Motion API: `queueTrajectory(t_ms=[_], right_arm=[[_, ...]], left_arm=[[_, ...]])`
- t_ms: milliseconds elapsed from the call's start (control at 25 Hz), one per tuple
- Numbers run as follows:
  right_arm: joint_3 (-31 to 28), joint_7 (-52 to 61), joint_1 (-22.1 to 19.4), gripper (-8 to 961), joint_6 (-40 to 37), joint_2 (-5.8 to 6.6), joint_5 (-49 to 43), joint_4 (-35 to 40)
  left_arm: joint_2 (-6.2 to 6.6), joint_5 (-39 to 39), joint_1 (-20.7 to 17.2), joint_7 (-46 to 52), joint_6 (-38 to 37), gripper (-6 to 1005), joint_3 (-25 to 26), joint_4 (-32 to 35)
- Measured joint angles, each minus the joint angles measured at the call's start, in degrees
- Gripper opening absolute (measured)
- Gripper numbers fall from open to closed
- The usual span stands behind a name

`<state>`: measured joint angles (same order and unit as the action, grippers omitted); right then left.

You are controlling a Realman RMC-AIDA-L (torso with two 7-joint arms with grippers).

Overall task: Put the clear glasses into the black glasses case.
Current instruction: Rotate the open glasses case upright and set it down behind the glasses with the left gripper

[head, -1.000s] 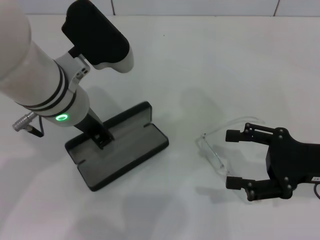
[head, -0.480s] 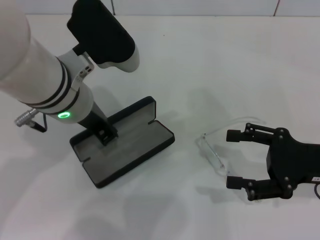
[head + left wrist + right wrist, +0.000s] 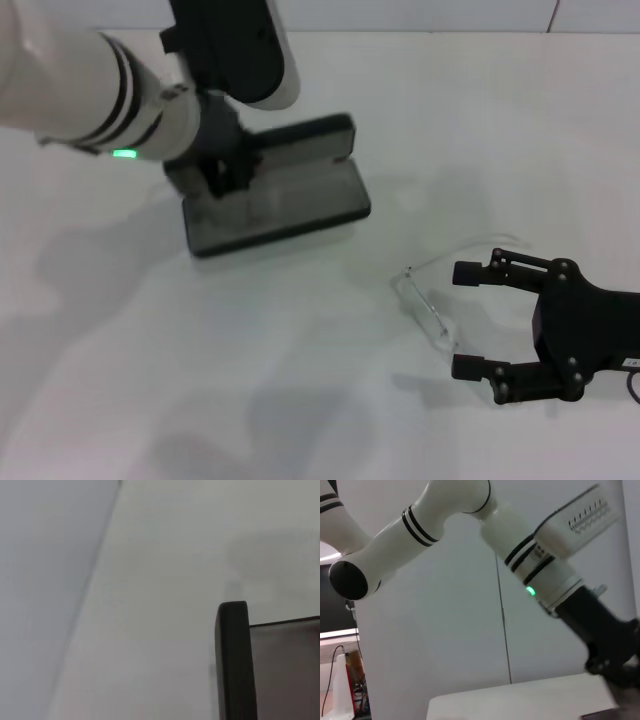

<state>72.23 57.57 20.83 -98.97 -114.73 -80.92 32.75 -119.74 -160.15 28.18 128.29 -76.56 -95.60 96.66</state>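
The black glasses case (image 3: 300,205) is held open, grey lining up, in the air above the far left-middle of the white table. My left gripper (image 3: 226,172) is shut on the case's left end, and the left wrist view shows the case's black rim (image 3: 233,660) close up. The clear glasses (image 3: 424,308) lie on the table to the right of the case, faint against the white. My right gripper (image 3: 461,320) is open and low over the table. Its fingertips sit just right of the glasses' front, touching nothing.
The white left arm (image 3: 90,85) reaches in from the upper left and hides the case's left end. The same arm (image 3: 535,555) fills the right wrist view before a pale wall. A tiled wall edge (image 3: 400,15) runs along the table's far side.
My left gripper has carried the case away from me and to the right, turning it as it went. The right gripper and the glasses have stayed put.
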Motion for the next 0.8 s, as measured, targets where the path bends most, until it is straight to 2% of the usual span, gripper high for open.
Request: queueTrajectory(t_ms=[120, 400, 800], right_arm=[[-0.1, -0.1, 0.0, 870, -0.1, -0.36, 0.0, -0.2], [-0.1, -0.2, 0.1, 870, -0.2, -0.56, 0.6, -1.3], [-0.1, -0.2, 0.0, 870, -0.3, -0.58, 1.2, -2.4]], left_arm=[[0.02, 1.0, 0.9, -3.9, 2.0, 189, 0.6, -1.2], [0.01, 3.2, 6.9, -7.6, 6.7, 189, 0.9, -10.9], [-0.06, 4.7, 9.0, -9.3, 13.8, 189, -0.6, -18.2]])
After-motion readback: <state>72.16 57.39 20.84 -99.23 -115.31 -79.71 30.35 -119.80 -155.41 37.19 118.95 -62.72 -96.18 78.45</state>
